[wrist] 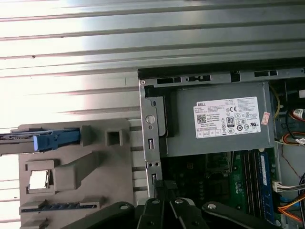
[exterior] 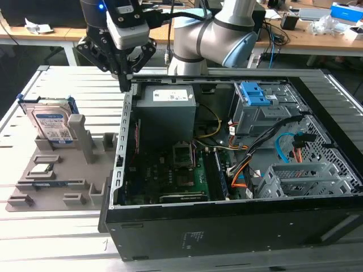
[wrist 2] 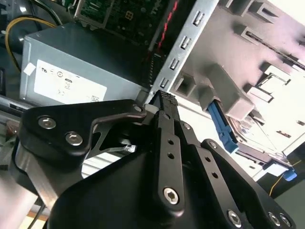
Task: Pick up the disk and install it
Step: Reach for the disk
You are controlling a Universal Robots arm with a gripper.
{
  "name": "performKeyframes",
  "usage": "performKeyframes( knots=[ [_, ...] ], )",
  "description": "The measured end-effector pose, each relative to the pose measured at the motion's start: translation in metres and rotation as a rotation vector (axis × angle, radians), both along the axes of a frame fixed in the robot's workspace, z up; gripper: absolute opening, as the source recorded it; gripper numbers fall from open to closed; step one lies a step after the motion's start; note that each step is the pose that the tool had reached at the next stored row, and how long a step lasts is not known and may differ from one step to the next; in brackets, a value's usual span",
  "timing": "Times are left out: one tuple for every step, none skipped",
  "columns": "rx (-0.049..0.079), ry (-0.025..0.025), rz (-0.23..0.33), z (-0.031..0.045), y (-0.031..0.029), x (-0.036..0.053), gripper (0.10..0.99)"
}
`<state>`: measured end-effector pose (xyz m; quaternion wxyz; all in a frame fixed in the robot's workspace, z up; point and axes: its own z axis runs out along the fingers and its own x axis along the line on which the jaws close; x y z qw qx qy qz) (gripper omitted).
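The disk (exterior: 50,122) stands on edge in a slot of the grey holder (exterior: 85,170) at the exterior view's left, its white and blue label facing the camera. In the first wrist view the disk (wrist: 24,138) shows edge-on with its blue side rail. In the second wrist view the blue rail of the disk (wrist 2: 221,128) pokes out past the holder. My gripper (exterior: 126,84) hangs shut and empty over the back left corner of the open computer case (exterior: 227,232), to the right of the disk and apart from it. Its fingertips (wrist 2: 164,99) are pressed together.
A grey power supply (exterior: 164,107) with a white sticker sits in the case right beside the gripper. A drive cage with blue latches (exterior: 258,93) is at the case's far right, with cables around it. A small square chip (exterior: 42,168) lies in the holder.
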<state>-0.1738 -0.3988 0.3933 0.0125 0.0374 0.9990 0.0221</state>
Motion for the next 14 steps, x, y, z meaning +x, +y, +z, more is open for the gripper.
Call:
performKeyframes(
  knots=[
    [0.0,-0.0001,0.0,0.0,0.0,-0.0048,0.106],
    [0.0,0.0,0.0,0.0,0.0,-0.0096,0.106],
    [0.0,0.0,0.0,0.0,0.0,-0.0123,0.106],
    [0.0,-0.0001,0.0,0.0,0.0,-0.0138,0.106],
    [0.0,-0.0001,0.0,0.0,0.0,-0.0159,0.106],
    [0.0,0.0,0.0,0.0,0.0,-0.0173,0.106],
    [0.0,-0.0001,0.0,0.0,0.0,-0.019,0.106],
    [0.0,-0.0001,0.0,0.0,0.0,-0.0217,0.106],
    [0.0,0.0,0.0,0.0,0.0,-0.024,0.106],
    [0.0,-0.0001,0.0,0.0,0.0,-0.0272,0.106],
    [0.0,0.0,0.0,0.0,0.0,-0.0294,0.106],
    [0.0,-0.0001,0.0,0.0,0.0,-0.0327,0.106],
    [0.0,-0.0001,0.0,0.0,0.0,-0.0355,0.106],
    [0.0,-0.0001,0.0,0.0,0.0,-0.0381,0.106]
  ],
)
